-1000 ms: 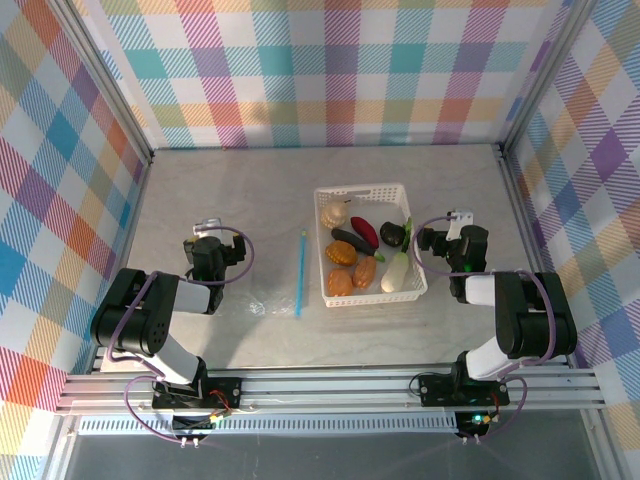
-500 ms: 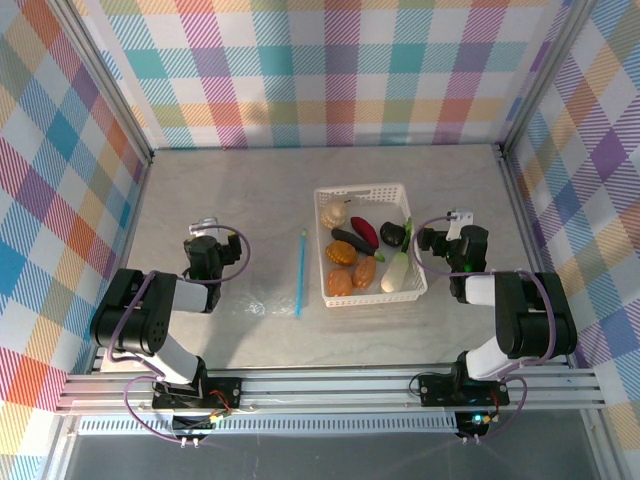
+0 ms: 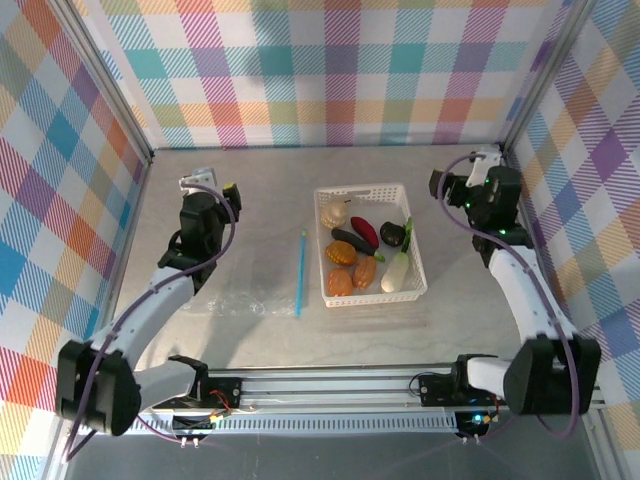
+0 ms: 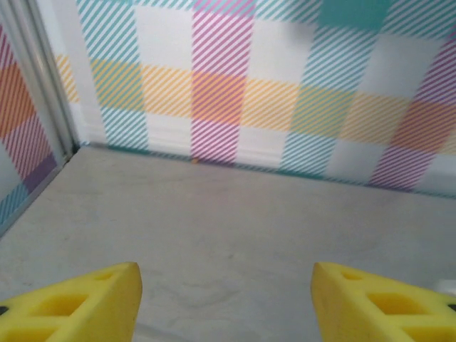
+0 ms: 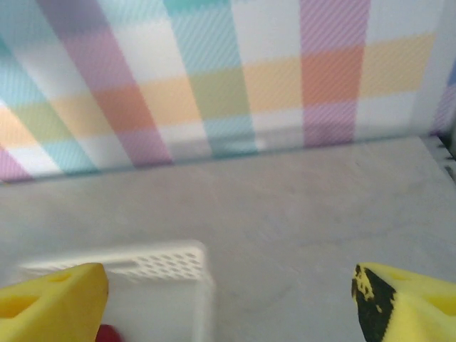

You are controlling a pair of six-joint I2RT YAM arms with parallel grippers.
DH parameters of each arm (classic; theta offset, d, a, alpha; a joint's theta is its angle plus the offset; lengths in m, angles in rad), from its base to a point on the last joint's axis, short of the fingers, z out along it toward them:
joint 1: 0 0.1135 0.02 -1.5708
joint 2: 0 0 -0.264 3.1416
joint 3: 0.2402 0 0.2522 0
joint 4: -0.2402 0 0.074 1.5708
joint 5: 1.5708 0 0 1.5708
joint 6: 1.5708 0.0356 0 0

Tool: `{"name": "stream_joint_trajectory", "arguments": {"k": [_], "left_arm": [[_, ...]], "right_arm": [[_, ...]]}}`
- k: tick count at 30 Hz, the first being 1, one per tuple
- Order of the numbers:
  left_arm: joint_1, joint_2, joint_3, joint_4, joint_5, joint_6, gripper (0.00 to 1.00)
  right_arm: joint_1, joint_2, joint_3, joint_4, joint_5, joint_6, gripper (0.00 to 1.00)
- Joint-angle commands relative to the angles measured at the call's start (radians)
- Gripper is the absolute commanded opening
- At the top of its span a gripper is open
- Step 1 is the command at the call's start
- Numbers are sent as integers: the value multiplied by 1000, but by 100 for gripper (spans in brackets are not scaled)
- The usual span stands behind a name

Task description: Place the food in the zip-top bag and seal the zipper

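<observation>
Left tool (image 4: 226,298) and right tool (image 5: 228,299) stand released (both cropped at the bottom edge); zip-top bag (image 3: 248,299) hard to trace

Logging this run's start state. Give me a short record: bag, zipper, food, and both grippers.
bag: clear, flat on table, left of basket
zipper: blue strip along bag's edge nearest basket
food: all in basket, none in bag
left gripper: open, empty, over table's left side
right gripper: open, empty, by basket's far right corner
</observation>
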Motion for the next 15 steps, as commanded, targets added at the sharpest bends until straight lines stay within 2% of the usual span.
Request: {"name": "stream_joint_trajectory", "arguments": {"k": [1, 4, 8, 15], "left_arm": [[-93, -33, 35, -312, -86, -108, 63], [-188, -31, 64, -451, -124, -151, 62], [-288, 45, 82, -548, -154, -205, 61], [-376, 292, 110, -572, -112, -298, 61]], "right_arm": [[51, -72, -8, -305, -97, 124, 89], [93, -142, -30, -389, -98, 152, 89], [124, -176, -45, -483, -89, 165, 88], [159, -174, -65, -502, -83, 186, 89]]}}
